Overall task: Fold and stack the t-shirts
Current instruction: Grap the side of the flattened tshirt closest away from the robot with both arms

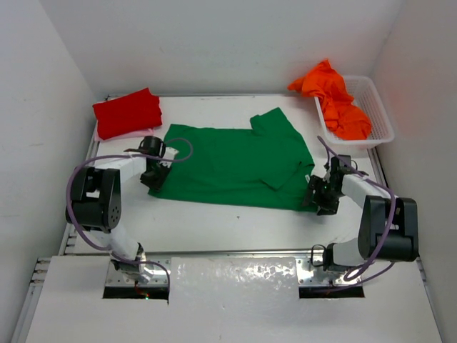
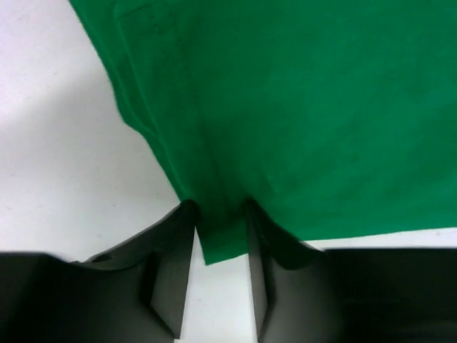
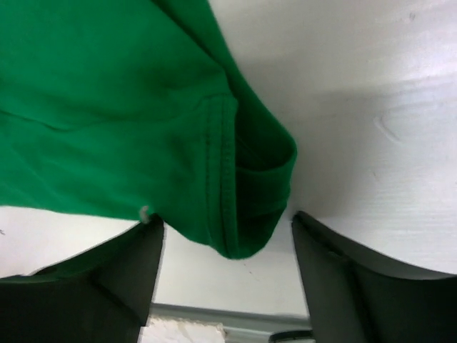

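Note:
A green t-shirt [image 1: 228,161] lies spread across the middle of the table, with one sleeve folded in over its right part. My left gripper [image 1: 155,176] sits at its near left corner. In the left wrist view the green t-shirt [image 2: 307,107] has that corner lying flat between the narrowly open fingers of the left gripper [image 2: 219,211], not pinched. My right gripper [image 1: 319,193] stands at the near right corner. There the right gripper [image 3: 227,223] is wide open around a bunched hem of the green t-shirt [image 3: 107,107]. A folded red t-shirt [image 1: 127,112] rests on a light pink one [image 1: 136,133] at the back left.
A white mesh basket [image 1: 382,121] stands at the back right with an orange t-shirt [image 1: 335,100] heaped in it and spilling over its far rim. White walls close in the table [image 1: 235,221] on three sides.

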`<state>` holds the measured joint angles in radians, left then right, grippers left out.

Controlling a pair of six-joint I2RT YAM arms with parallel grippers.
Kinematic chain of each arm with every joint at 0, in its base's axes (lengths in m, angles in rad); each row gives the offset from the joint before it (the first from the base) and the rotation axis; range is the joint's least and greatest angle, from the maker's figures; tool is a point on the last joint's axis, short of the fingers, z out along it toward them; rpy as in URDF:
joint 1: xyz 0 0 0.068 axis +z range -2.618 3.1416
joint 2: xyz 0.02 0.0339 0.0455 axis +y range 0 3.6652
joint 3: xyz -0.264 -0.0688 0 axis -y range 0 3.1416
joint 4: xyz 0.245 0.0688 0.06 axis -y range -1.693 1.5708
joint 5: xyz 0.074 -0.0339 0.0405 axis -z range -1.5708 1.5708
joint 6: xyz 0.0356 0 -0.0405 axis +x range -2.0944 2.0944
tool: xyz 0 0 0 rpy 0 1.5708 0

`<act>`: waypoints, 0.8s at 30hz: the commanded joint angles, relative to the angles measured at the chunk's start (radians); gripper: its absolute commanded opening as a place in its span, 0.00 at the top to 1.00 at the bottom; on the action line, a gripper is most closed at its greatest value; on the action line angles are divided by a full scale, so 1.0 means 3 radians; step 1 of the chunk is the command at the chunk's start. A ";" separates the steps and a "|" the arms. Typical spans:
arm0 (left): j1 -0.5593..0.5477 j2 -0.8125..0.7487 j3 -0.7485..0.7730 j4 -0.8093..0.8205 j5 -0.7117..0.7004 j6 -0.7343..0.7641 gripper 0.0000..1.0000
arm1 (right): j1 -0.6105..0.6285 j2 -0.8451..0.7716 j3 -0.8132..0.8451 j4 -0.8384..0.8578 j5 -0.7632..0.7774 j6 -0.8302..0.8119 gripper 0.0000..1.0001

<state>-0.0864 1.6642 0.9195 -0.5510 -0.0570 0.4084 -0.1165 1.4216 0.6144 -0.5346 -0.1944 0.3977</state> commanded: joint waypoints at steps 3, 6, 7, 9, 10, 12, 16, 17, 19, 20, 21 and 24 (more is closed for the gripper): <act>0.0007 0.0072 -0.0166 0.0206 0.0098 -0.0027 0.87 | -0.0041 0.0180 -0.0110 0.0478 -0.0017 0.0142 0.44; 0.0002 0.0037 -0.0202 0.0221 0.0169 -0.0042 1.00 | -0.0061 0.0206 -0.0125 0.0580 0.0054 0.0198 0.62; 0.0002 0.0026 -0.0207 0.0221 0.0170 -0.0047 1.00 | -0.0072 0.0206 -0.0130 0.0591 0.0060 0.0208 0.66; 0.0002 -0.0045 -0.0248 0.0170 0.0124 -0.0017 1.00 | -0.0077 0.0186 -0.0130 0.0576 0.0055 0.0208 0.82; 0.0002 -0.0121 -0.0288 0.0134 0.0083 -0.0001 1.00 | -0.0072 0.0160 -0.0135 0.0505 0.0060 0.0198 0.94; 0.0007 -0.0219 -0.0340 0.0043 -0.0116 0.0050 1.00 | -0.0077 0.0048 -0.0171 0.0382 0.0111 0.0193 1.00; 0.0002 -0.0576 -0.0544 -0.0304 -0.0352 0.0173 1.00 | -0.0077 -0.0345 -0.0370 0.0055 0.0147 0.0224 1.00; 0.0002 -0.0618 -0.0575 -0.0377 -0.0352 0.0218 1.00 | -0.0077 -0.0427 -0.0416 0.0003 0.0147 0.0229 1.00; -0.0003 -0.0725 -0.0656 -0.0556 -0.0342 0.0234 1.00 | -0.0077 -0.0617 -0.0519 -0.0130 0.0147 0.0229 1.00; -0.0003 -0.0751 -0.0682 -0.0602 -0.0332 0.0249 1.00 | -0.0077 -0.0663 -0.0544 -0.0171 0.0147 0.0224 1.00; -0.0009 -0.0776 -0.0713 -0.0653 -0.0342 0.0255 1.00 | -0.0077 -0.0739 -0.0595 -0.0222 0.0147 0.0219 1.00; -0.0014 -0.0817 -0.0790 -0.0730 -0.0377 0.0244 1.00 | -0.0077 -0.0827 -0.0647 -0.0350 0.0177 0.0198 1.00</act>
<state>-0.0902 1.4490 0.6949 -0.7013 -0.1055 0.4526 -0.1352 1.2034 0.4286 -0.5774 -0.2073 0.4675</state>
